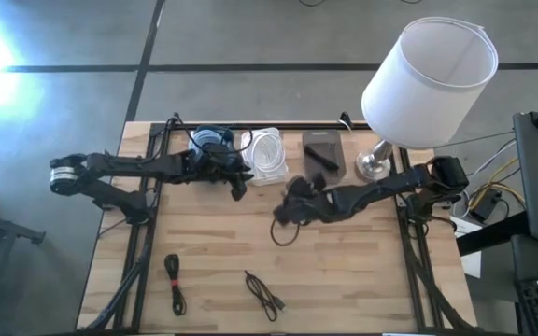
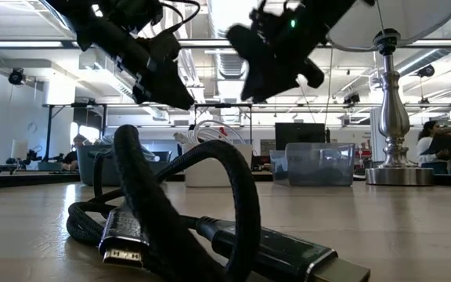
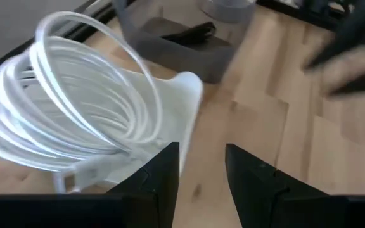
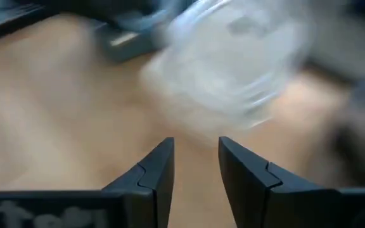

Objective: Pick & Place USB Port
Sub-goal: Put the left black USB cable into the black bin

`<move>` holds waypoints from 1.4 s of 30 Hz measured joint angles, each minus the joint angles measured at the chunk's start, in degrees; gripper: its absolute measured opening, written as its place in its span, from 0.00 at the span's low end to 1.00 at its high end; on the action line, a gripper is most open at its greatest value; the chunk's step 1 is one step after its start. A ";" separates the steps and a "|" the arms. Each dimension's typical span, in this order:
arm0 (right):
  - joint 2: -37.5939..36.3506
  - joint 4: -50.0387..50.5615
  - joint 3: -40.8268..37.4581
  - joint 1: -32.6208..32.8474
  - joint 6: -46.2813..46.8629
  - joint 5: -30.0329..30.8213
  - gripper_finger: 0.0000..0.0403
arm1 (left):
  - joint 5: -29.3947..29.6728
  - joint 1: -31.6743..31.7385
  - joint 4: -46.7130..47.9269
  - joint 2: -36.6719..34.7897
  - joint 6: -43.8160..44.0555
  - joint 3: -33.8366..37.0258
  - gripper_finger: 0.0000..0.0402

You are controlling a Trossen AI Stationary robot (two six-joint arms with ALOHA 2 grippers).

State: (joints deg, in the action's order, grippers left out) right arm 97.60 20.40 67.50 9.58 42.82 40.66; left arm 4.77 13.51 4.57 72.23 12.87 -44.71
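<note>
High view: the left gripper [image 1: 241, 185] and right gripper [image 1: 292, 207] hang over the table's middle, each with fingers slightly parted and holding nothing. The coiled white cable [image 1: 269, 152] sits in its clear tray at the back edge, just beside the left gripper. Judged light, springy and slick, it is best pinched across the bundled loops.

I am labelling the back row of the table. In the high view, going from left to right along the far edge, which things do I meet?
Blue bin → clear bin with the coiled white cable → grey bin → lamp.
</note>
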 joint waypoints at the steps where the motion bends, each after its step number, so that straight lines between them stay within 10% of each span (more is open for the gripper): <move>1: 0.00 -0.04 0.45 0.83 0.50 -3.08 0.29 | 0.00 -0.60 0.04 0.00 -0.25 0.04 0.33; 14: 0.20 -10.83 -0.87 9.67 3.58 -27.40 0.32 | 0.02 -4.41 0.03 0.00 -0.58 0.05 0.33; 42: 23.11 -11.41 15.99 9.19 0.49 -51.35 0.36 | 1.29 -17.31 -1.11 -0.02 0.71 0.05 0.30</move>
State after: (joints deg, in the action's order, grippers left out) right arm 120.71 8.99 83.49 18.77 43.31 -10.70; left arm 6.07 -3.80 3.46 72.20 13.58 -44.66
